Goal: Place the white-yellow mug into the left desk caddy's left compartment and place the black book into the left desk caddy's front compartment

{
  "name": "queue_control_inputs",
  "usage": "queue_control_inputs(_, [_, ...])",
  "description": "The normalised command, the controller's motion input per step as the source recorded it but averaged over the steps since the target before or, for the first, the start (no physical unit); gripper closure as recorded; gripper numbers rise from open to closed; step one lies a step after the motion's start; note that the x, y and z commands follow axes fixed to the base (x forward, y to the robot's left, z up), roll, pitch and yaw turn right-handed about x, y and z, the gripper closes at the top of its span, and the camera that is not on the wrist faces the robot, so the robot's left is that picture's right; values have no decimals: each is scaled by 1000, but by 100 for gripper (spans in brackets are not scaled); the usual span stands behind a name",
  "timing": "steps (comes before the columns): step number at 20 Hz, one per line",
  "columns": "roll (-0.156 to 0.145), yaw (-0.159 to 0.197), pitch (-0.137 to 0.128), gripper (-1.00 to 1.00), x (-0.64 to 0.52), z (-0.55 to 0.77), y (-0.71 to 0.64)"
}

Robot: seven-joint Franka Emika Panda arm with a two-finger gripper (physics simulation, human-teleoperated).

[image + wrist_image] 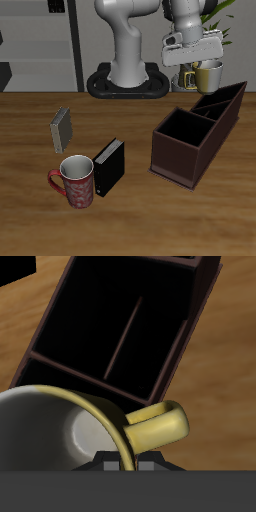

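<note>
My gripper is shut on the rim of the white-yellow mug and holds it in the air above the far, taller end of the left desk caddy. In the wrist view the mug fills the near field with its yellow handle sticking out, and the caddy's divided compartments lie below it. The black book stands upright on the table near the front, beside the red patterned mug.
A smaller grey book stands on the table farther back than the red mug. The robot's base sits at the table's back. The caddy's large square section is nearest the front edge.
</note>
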Motion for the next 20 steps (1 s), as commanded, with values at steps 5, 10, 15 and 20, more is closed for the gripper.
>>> queue_control_inputs(5, [38,-23,10,100,-13,-141,98])
queue_control_inputs(10, [31,-23,40,100,77,-211,92])
queue_control_inputs(15, [15,-22,19,100,40,-166,63])
queue_control_inputs(20, [3,-14,26,100,18,-176,3])
